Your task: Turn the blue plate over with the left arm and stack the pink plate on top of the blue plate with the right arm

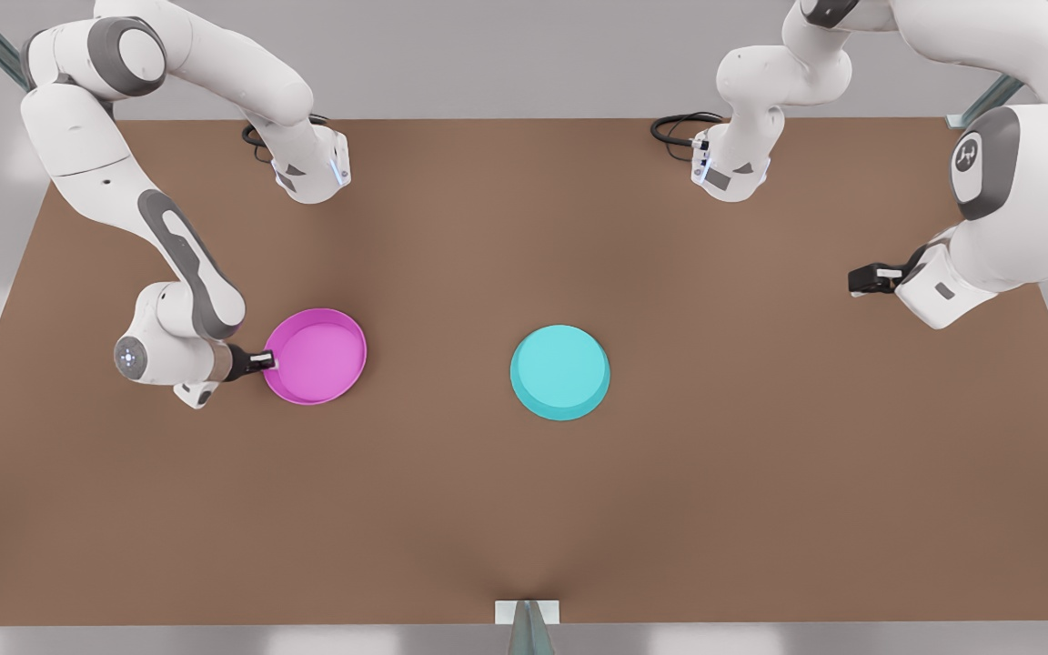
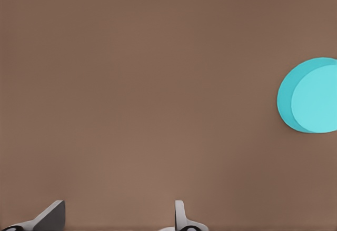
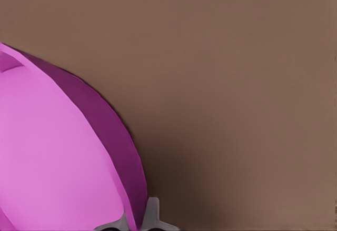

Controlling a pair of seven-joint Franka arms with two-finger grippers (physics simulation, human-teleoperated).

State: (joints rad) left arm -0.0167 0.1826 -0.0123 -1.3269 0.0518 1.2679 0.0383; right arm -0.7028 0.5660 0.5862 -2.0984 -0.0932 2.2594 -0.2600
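Pink plate (image 1: 316, 356) on counter (image 1: 524, 509), well apart from blue plate (image 1: 560, 373), which lies underside up. Right end effector (image 1: 269, 361) clamped on pink rim. Left end effector (image 1: 856, 279) apart, waiting, far from blue plate. Thin stiff plastic, likely light, slippery; rim pinch best.

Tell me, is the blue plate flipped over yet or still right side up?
Flipped: the blue plate lies upside down on the table, its flat plain underside facing up and rim down.

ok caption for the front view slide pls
Right hand closed on the pink plate rim; blue plate lies upside down mid-table; left hand waits open, off to the side.
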